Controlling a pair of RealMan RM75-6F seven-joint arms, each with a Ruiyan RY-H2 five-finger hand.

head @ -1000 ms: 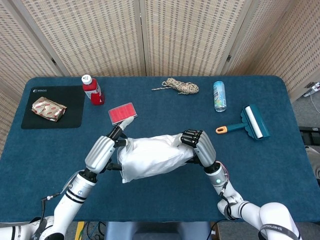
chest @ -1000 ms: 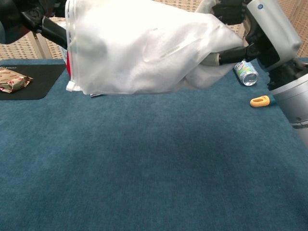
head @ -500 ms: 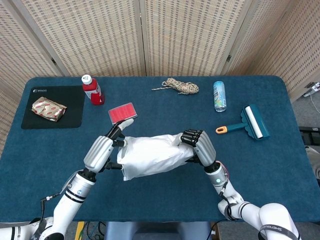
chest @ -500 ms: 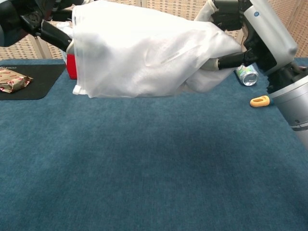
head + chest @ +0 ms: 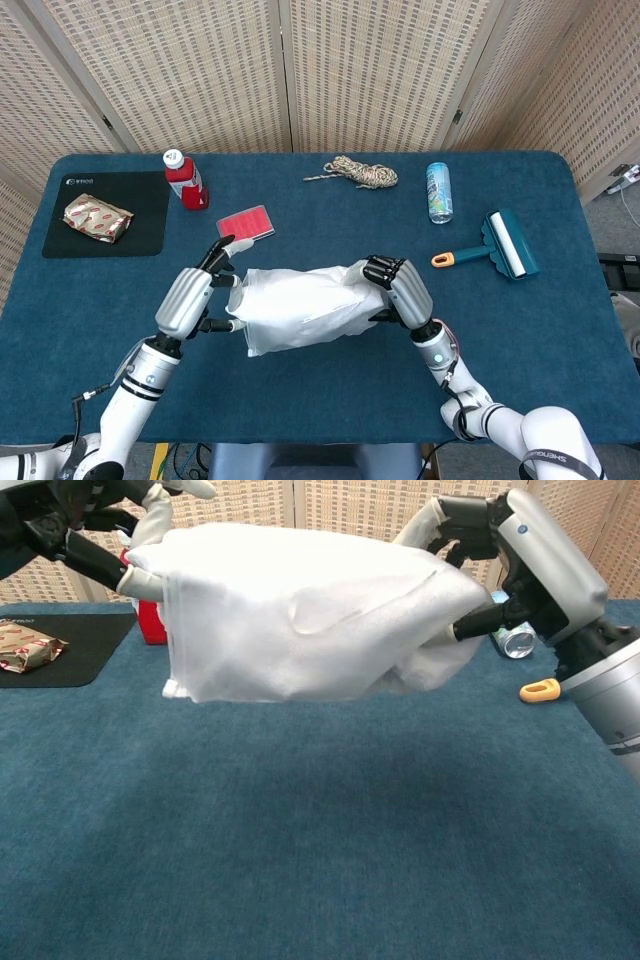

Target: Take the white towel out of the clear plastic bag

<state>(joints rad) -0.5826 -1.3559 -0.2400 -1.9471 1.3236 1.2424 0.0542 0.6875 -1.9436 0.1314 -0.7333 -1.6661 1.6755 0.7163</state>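
Lighting's bright and even from above, both my views sharp. Only a soft shadow on the table (image 5: 300, 780) under the white towel (image 5: 300, 610), which glares nearly blown out.

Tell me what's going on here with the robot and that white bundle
The robot is holding a clear plastic bag with a white towel inside, lifted off the blue table. Its left hand holds one end of the bag and its right hand grips the other end. The towel is not yet out of the bag. A red bottle, a rope coil, a can and a lint roller lie beyond, untouched.
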